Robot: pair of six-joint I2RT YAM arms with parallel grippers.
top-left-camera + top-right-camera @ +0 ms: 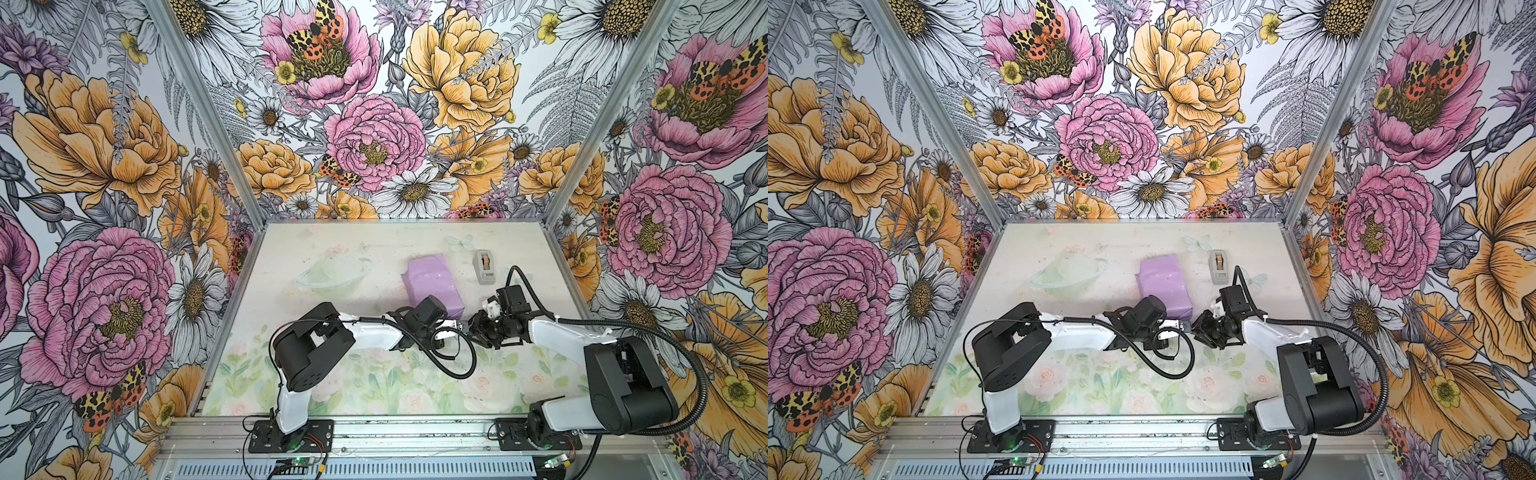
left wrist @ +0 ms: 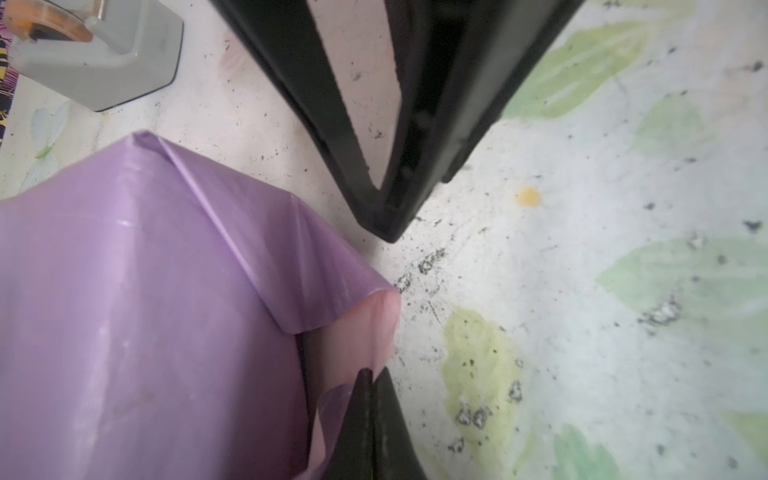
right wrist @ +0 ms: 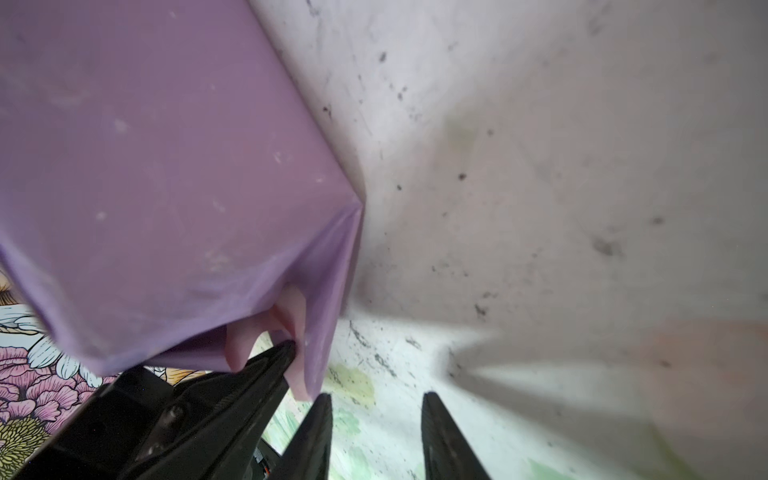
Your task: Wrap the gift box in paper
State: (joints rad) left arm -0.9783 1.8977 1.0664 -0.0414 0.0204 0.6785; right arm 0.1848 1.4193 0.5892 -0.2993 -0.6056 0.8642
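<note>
No text, label, brand or number is legible on anything.

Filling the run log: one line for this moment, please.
paper: parcel, near end loose; left fingers: shut on paper flap; right fingers: open, empty; tape dispenser: apart

Glossy, creased paper [image 2: 137, 299]; tape disp. [image 2: 108, 70] smooth grey plastic.

Lab booth: alu frame [image 1: 205, 104], floral walls [image 1: 374, 137]
</note>
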